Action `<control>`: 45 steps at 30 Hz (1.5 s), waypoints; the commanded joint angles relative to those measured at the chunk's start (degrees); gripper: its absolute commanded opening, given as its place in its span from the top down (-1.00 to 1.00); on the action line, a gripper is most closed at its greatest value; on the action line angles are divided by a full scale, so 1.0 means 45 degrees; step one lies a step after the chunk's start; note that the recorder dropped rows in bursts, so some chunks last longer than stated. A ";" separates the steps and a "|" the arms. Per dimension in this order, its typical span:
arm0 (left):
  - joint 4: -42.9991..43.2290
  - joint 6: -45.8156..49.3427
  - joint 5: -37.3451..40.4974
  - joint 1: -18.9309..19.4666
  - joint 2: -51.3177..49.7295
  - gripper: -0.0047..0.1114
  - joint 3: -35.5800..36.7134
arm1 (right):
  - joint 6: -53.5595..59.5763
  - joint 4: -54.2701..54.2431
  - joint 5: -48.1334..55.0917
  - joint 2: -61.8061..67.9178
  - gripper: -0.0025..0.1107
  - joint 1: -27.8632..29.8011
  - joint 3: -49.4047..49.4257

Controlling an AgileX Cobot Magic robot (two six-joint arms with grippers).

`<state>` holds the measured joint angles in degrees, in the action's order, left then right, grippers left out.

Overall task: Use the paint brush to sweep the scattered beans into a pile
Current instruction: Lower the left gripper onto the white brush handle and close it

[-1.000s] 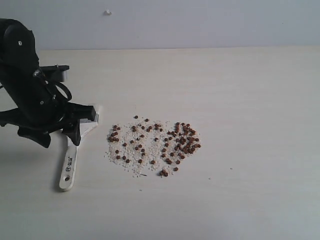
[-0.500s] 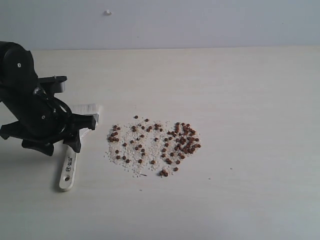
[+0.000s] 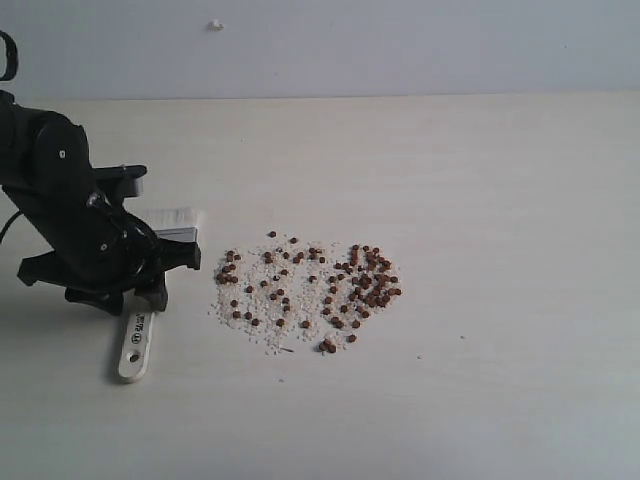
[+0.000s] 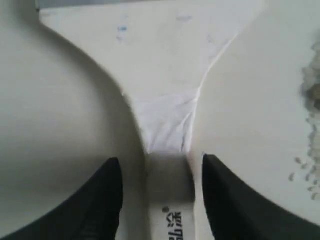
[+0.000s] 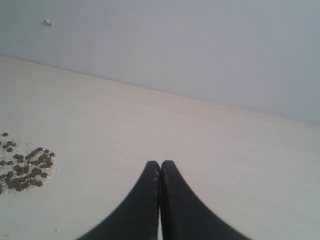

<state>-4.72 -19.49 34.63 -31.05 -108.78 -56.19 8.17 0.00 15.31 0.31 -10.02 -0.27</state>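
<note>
Lowest in the exterior view, at lower left, the paint brush point(image 3: 137, 345) lies flat on the table point(image 3: 480, 200). Its pale handle end with the hole is nearest, and its bristles point toward the upper right.

Just above the handle end, the left gripper point(image 3: 125, 298) is down over the brush. In the left wrist view its two black fingers point(image 4: 107, 200) stand on either side of the narrow handle point(image 4: 167, 125). The jaws are released, with a gap showing on each side, so nothing is grasped.

At mid-frame, right of the brush and apart from it, the beans point(image 3: 310, 285) lie loosely spread among whitish crumbs point(image 3: 262, 305). They are thickest on the patch's right side and have not been gathered together.

The right gripper point(image 5: 160, 167) appears only in its own wrist view. Its jaws are clenched tip to tip on nothing, and it hangs above bare table with the beans point(image 5: 25, 172) at the left edge of that frame.

Farthest back, the table meets a pale wall point(image 3: 400, 45), which carries a small white speck point(image 3: 215, 25) at upper left.
</note>
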 commanded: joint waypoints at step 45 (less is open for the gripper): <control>0.2257 -0.2185 0.0148 -0.0747 0.0009 0.11 0.0013 | 0.0020 0.0000 -0.0122 -0.0070 0.96 0.0004 0.0061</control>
<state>6.01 -29.39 35.02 -34.18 -108.78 -56.19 8.17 0.00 15.28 0.31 -10.02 -0.27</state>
